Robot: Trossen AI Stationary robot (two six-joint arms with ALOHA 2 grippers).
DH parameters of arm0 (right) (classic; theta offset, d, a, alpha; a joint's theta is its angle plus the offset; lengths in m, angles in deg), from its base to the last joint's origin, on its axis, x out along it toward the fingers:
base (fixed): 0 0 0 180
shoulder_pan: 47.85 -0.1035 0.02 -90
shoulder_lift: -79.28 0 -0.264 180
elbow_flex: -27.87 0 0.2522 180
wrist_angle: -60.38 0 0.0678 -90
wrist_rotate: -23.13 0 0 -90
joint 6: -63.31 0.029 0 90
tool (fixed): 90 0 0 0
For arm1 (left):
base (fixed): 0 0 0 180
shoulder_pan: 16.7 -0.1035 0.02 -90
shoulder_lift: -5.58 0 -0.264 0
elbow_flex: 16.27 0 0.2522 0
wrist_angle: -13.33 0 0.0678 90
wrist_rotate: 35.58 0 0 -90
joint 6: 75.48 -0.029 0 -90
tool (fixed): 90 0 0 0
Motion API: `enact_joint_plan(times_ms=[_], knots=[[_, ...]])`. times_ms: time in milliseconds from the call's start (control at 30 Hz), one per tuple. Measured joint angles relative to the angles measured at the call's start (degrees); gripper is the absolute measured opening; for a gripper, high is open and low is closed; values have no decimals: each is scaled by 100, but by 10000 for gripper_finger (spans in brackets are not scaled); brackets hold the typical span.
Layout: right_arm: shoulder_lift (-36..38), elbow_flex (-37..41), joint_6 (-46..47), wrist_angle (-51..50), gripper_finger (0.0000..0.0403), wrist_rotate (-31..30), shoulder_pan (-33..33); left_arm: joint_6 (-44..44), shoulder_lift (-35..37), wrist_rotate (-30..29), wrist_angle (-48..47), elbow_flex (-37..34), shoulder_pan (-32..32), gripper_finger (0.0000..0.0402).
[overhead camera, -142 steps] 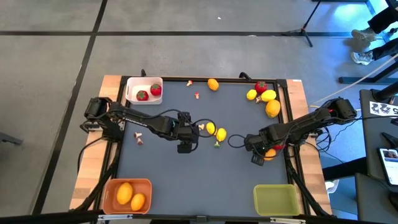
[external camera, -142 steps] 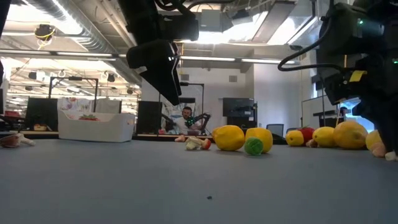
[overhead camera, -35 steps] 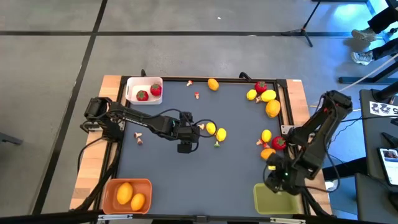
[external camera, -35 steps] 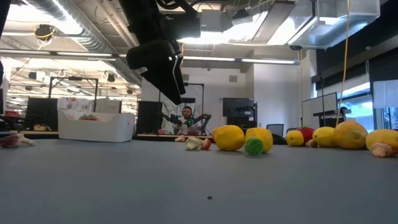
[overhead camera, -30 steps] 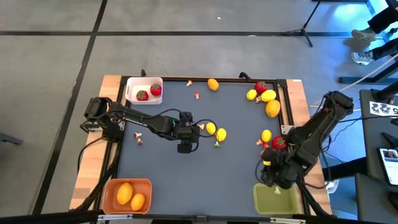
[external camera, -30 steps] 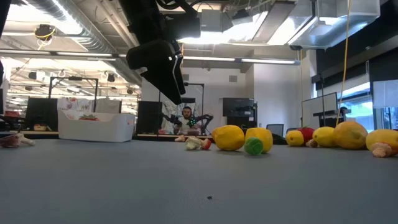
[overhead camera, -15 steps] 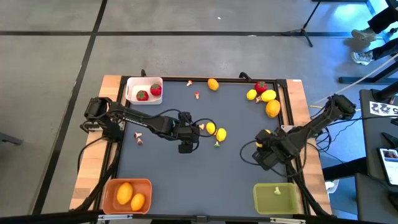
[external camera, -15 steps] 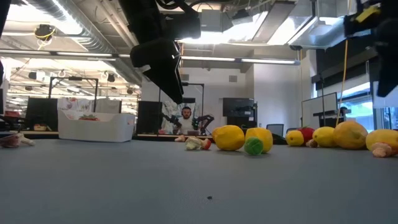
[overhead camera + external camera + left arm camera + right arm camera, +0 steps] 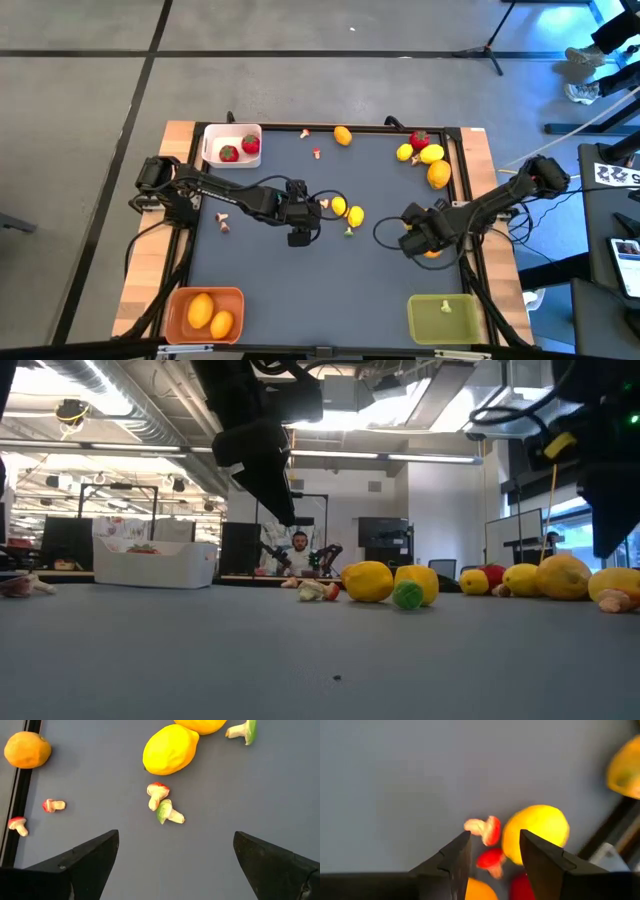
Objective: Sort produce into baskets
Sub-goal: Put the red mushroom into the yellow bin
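Produce: lemons [image 9: 346, 210] mid-table beneath the left gripper [image 9: 298, 236], fingers spread wide. A lemon [image 9: 535, 840], strawberry and mushroom [image 9: 482, 829] lie near the table's right edge beneath the right gripper [image 9: 411, 243], fingers partly parted, empty. Olive-green basket [image 9: 443, 318] at the near right corner.

Even overhead light falls on the table [image 9: 330, 260], ceiling lamps glare in the low view, and the right wrist view is motion-blurred.

Grey floor [image 9: 300, 80] crossed by dark seam lines. Tripod stand [image 9: 490, 45] at far right. Open hall beyond: ceiling strip lights [image 9: 400, 458], exposed ducts [image 9: 120, 405], dark monitors [image 9: 380, 532], a seated person [image 9: 298, 550], a window [image 9: 525, 525].
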Motion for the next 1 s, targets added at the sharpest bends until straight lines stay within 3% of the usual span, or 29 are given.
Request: enact_joint_plan(times_ms=[333,567,867,1000], knots=[[0,361,-161,425,168,68,379,27,0,0,-2,0,-15,390],[0,701,-180,867,168,492,382,25,-2,0,-2,0,-15,390],[0,1002,-176,1121,167,350,382,21,-2,0,-2,0,-15,390],[2,1075,-175,1211,146,339,379,18,-2,0,-2,0,-15,390]])
